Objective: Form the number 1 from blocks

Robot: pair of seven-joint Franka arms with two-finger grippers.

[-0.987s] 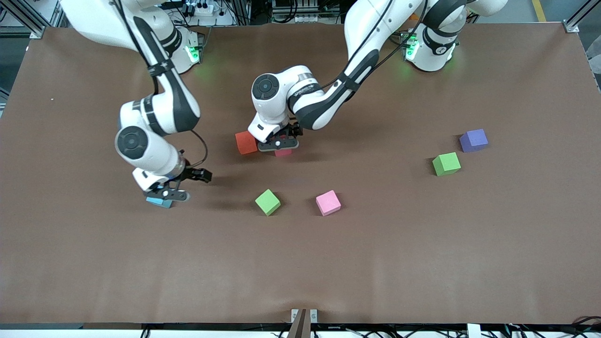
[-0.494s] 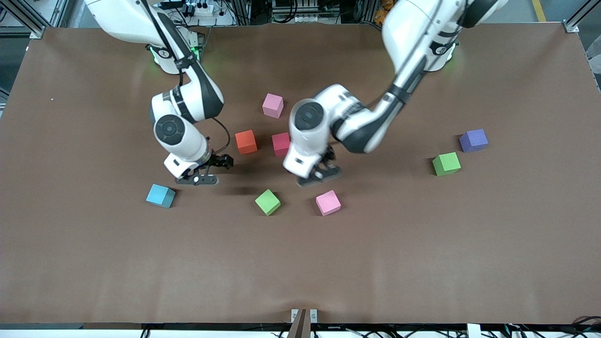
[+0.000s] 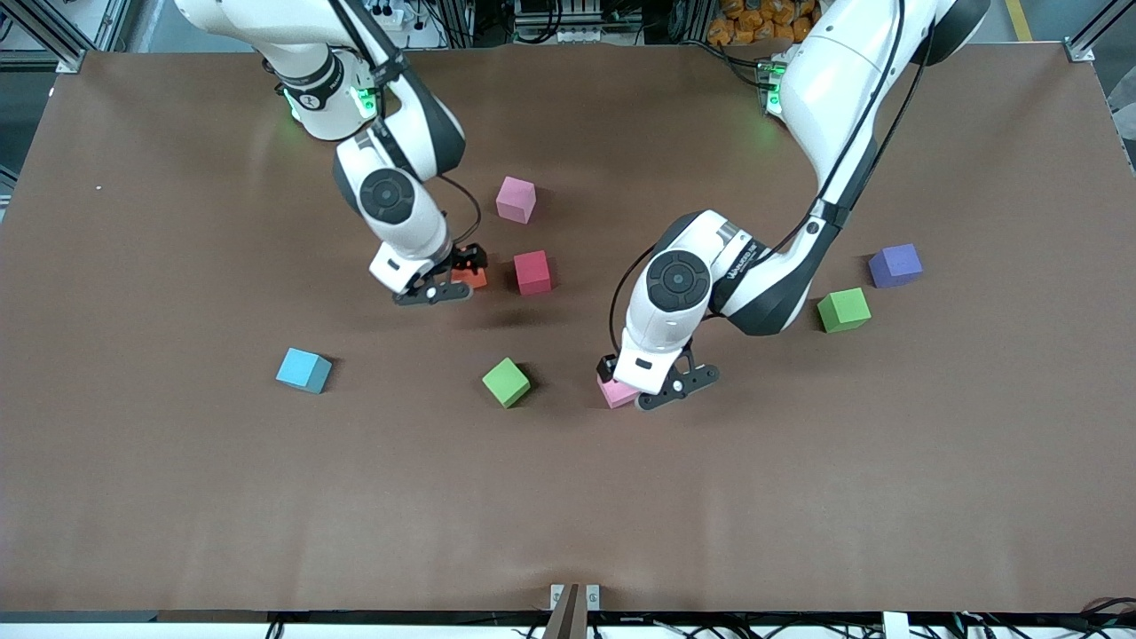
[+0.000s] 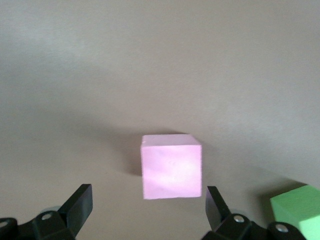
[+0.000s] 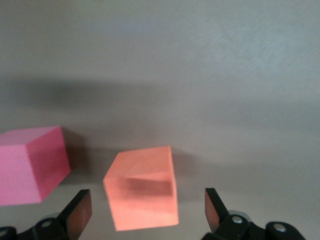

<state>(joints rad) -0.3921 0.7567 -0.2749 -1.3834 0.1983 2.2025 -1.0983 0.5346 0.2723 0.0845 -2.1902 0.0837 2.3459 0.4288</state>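
Two grabs line up: left gripper [image 4: 145, 220] jaws released astride the light pink block [image 4: 171, 166]; right gripper [image 5: 145, 215] jaws released astride the orange block [image 5: 142, 192].

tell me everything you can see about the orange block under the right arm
The orange block is a small matte cube that looks like foam, plain-faced, resting on the brown table beside the red block, apart from it. The right gripper hangs directly over it with fingers open on either side, not touching it. In the front view the gripper hides most of it. It sits turned slightly askew to the fingers.
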